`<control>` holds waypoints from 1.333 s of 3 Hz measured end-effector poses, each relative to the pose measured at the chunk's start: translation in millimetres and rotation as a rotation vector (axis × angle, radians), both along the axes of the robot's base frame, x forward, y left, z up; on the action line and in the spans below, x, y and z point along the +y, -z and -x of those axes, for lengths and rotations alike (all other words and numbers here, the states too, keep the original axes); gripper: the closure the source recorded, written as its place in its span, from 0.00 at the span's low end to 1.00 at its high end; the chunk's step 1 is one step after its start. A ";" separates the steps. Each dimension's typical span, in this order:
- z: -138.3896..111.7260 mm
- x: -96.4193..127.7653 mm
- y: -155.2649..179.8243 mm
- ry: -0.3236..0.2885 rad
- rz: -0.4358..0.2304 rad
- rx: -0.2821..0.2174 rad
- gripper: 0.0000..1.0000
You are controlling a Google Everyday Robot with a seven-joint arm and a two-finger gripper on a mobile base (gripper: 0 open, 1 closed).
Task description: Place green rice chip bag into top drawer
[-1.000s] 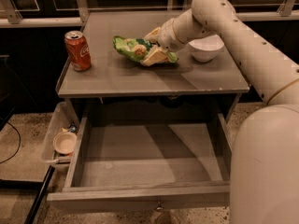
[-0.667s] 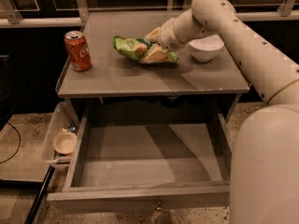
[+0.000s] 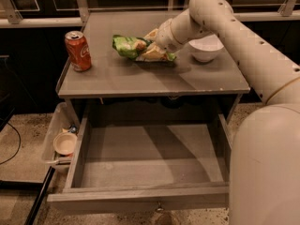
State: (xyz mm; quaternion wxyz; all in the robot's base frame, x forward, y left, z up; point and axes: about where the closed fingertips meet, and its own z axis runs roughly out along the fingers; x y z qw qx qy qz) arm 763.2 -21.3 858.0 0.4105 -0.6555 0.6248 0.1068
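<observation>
The green rice chip bag point(image 3: 128, 46) lies on the grey table top point(image 3: 122, 76), near the middle, its right end between my gripper's pale fingers point(image 3: 151, 33). My gripper point(image 3: 153, 45) reaches in from the right over the table and is shut on that end of the bag. The bag's left end sits on the surface. The top drawer point(image 3: 145, 153) is pulled wide open below the table top, its flat grey bottom bare, with a small knob point(image 3: 159, 208) on its front.
A red-orange soda can point(image 3: 78, 50) stands at the table's left. A white bowl point(image 3: 205, 48) sits at the right, behind my arm. A clear plastic bin point(image 3: 56, 130) holding a small bowl point(image 3: 64, 143) hangs left of the drawer. My arm fills the right side.
</observation>
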 end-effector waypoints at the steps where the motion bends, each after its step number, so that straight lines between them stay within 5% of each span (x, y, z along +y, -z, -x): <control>1: 15.3 3.7 -3.4 -0.025 0.004 -0.006 1.00; 4: 93.9 -22.0 -42.9 -0.063 -0.044 -0.081 1.00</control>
